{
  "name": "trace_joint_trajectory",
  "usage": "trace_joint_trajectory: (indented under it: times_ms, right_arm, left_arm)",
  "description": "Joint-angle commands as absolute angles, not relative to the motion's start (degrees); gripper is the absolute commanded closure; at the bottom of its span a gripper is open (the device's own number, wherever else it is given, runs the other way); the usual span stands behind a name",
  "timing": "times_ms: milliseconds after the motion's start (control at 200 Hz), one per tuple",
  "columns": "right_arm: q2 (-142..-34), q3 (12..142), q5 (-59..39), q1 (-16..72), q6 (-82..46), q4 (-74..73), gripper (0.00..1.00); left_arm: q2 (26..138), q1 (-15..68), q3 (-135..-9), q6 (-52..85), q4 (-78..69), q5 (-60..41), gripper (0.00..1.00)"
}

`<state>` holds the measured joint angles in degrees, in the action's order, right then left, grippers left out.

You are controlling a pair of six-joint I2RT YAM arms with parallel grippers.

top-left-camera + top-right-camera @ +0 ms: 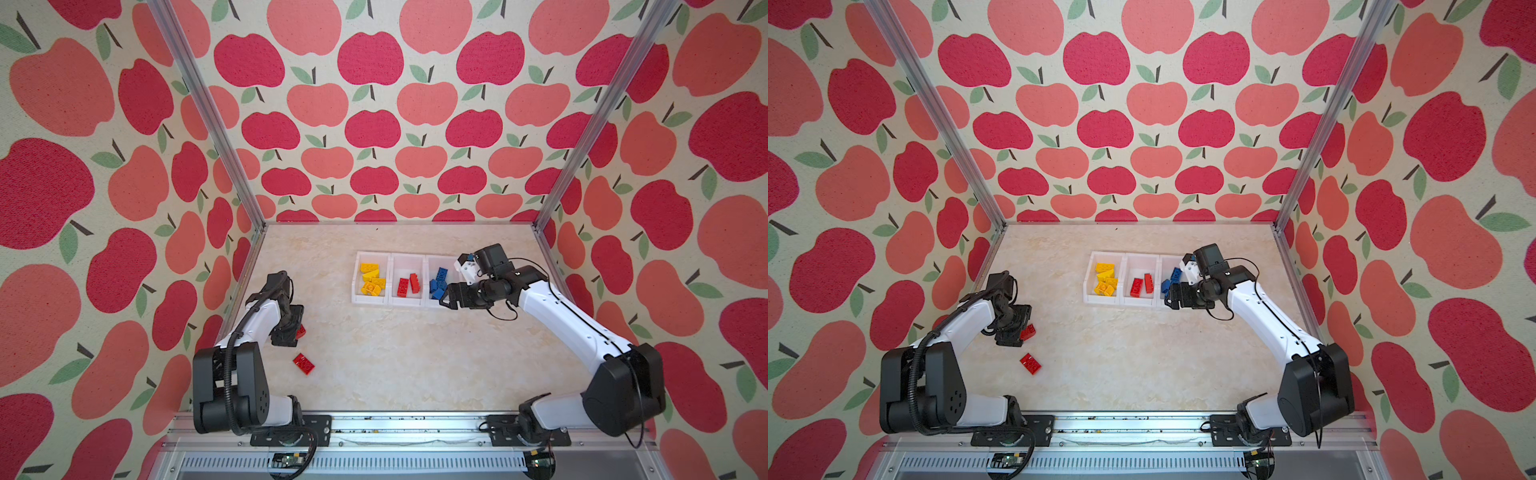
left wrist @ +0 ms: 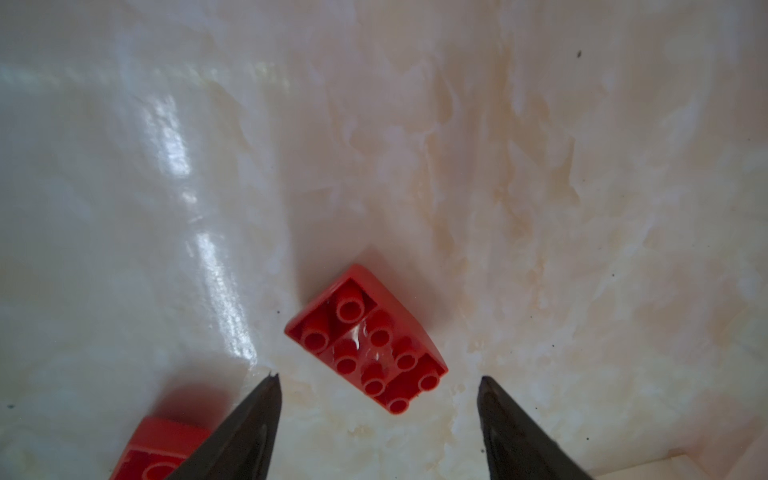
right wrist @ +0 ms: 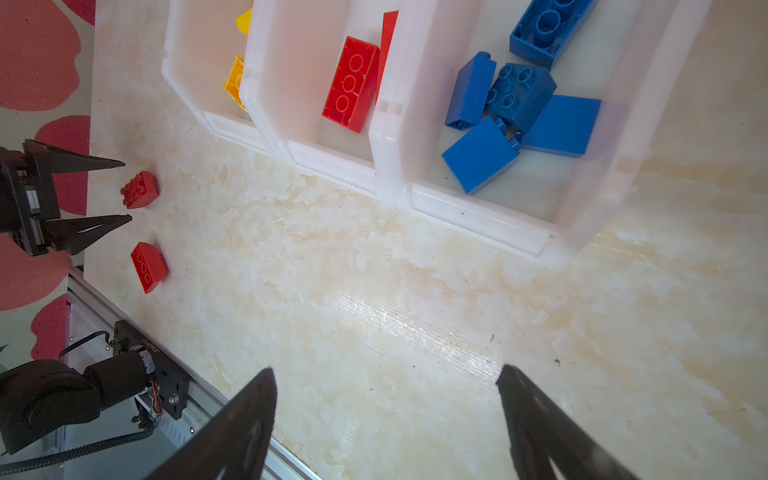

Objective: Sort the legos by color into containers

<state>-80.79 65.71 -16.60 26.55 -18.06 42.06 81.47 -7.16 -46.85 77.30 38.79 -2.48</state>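
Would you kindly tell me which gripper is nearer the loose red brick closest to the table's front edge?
Left. The left gripper hovers just beyond that red brick; the right gripper sits across the table by the blue-filled bin.

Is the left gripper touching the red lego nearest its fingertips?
Apart. The left wrist view shows bare table between the red lego and both fingertips of the open left gripper, which holds nothing.
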Motion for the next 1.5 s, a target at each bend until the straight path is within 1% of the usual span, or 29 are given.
trace_joint_trajectory:
  times_ms: [0,410,630,750,996,1166,1351,1496]
  right_arm:
    - [-81.3,67.8,-16.3,26.3,-17.2,44.1,0.14]
    - [-83.5,70.0,-16.3,26.3,-17.2,44.7,0.14]
    - [-84.7,71.2,-16.3,26.3,-17.1,44.9,0.14]
    - [-84.9,71.6,-16.3,26.3,-17.2,45.0,0.14]
    - [-84.5,70.9,-16.4,26.3,-17.4,44.8,0.14]
    - [-83.2,69.5,-16.4,26.3,-17.8,44.3,0.14]
    - [-81.4,67.7,-15.8,26.3,-18.2,44.2,0.14]
    - [-79.7,66.0,-15.4,26.3,-18.9,43.8,0.14]
  left_arm:
    - [82.4,-7.7,-46.6,79.8,37.4,-2.5,0.23]
    - [85.4,-9.2,-46.2,79.9,34.6,-2.3,0.25]
    - [87.3,-9.2,-46.1,79.9,33.1,-2.9,0.29]
    - [88.1,-9.2,-46.1,79.7,32.9,-3.2,0.35]
    - [87.1,-8.8,-45.4,79.5,33.3,-3.1,0.52]
    - [86.5,-8.1,-45.4,79.2,33.7,-3.2,0.61]
    - [85.0,-5.9,-47.1,77.8,35.1,-2.7,0.69]
    - [84.0,-2.8,-50.7,75.3,37.7,-1.5,0.71]
